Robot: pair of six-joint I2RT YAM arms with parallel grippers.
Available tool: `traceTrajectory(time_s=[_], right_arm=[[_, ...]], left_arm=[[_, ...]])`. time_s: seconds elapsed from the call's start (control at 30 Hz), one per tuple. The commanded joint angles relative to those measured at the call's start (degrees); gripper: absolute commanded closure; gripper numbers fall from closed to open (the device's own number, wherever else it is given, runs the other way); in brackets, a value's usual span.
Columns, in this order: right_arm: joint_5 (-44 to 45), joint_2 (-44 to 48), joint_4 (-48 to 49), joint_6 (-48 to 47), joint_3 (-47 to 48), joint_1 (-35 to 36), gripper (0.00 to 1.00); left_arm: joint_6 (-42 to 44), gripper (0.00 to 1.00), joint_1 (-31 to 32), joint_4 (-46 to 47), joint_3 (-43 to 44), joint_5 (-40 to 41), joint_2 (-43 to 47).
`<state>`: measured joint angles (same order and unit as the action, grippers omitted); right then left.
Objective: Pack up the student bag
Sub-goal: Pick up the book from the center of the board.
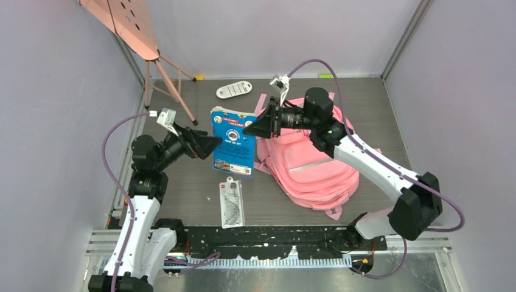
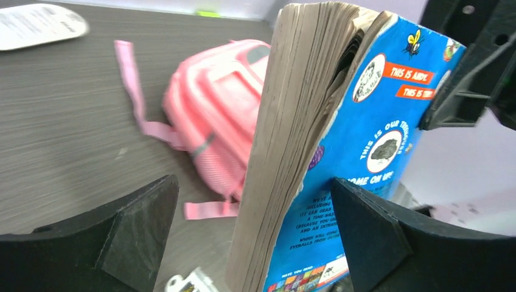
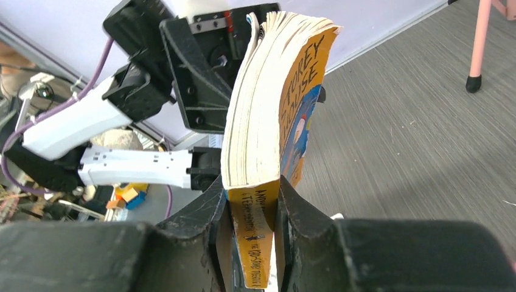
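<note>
Lilac walls close round a grey tabletop [image 1: 389, 121]. Above its middle a thick blue book [image 1: 234, 143] hangs in the air. The right hand [image 1: 251, 129] is clamped on one edge of it, near the spine, and the pages fan loose beyond the pinch. The left hand [image 1: 210, 146] sits at the opposite edge with its jaws wide apart on either side of the book, bearing none of its weight as far as I can tell.

The main risk is that narrow one-sided grip. The book is heavy and floppy, so a quick swing could make it pivot in the pinch or slide out. The left hand is close enough to clip the cover if either arm moves carelessly.

The bag [image 1: 310, 170] lies flat on the tabletop to the right of the book, partly under the right arm. I see no mouth gaping, and I cannot tell whether the zip is undone. If it is shut or slack, the book will only push the soft fabric about.

A packet [image 1: 232, 204] lies near the arm bases, below the book. A white flat thing [image 1: 233, 89] rests at the far side, and a pink stand [image 1: 131, 24] has its legs at the far left.
</note>
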<state>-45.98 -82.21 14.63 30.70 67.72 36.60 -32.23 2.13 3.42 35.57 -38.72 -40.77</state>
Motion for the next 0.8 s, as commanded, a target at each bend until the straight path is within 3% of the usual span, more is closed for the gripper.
traceTrajectory(time_s=[0.0, 0.17, 0.5, 0.57, 0.7, 0.77], right_arm=[[-3.2, 7.3, -7.6, -6.6, 1.5, 0.2, 0.99], [-4.8, 11.2, -14.0, -10.2, 2.6, 0.2, 0.99], [-5.2, 10.3, -15.9, -11.0, 4.5, 1.3, 0.99], [-4.0, 9.9, -16.9, -11.8, 4.9, 1.3, 0.99], [0.0, 10.0, -18.0, -12.9, 3.9, 1.3, 0.99], [2.5, 10.4, -16.9, -12.4, 2.7, 1.3, 1.0]], left_arm=[[-8.9, 0.0, 0.2, 9.8, 2.8, -17.1, -2.9], [-16.2, 0.0, 0.2, 18.3, 1.8, -23.3, -3.5], [-17.2, 0.03, 5.9, 18.5, 3.6, -28.8, -6.3], [-17.0, 0.25, 6.4, 18.5, 3.6, -28.9, -5.9], [-16.6, 0.81, 6.4, 18.6, 2.4, -27.0, -4.7], [-16.9, 0.99, 6.4, 19.2, 1.7, -26.1, -4.1]])
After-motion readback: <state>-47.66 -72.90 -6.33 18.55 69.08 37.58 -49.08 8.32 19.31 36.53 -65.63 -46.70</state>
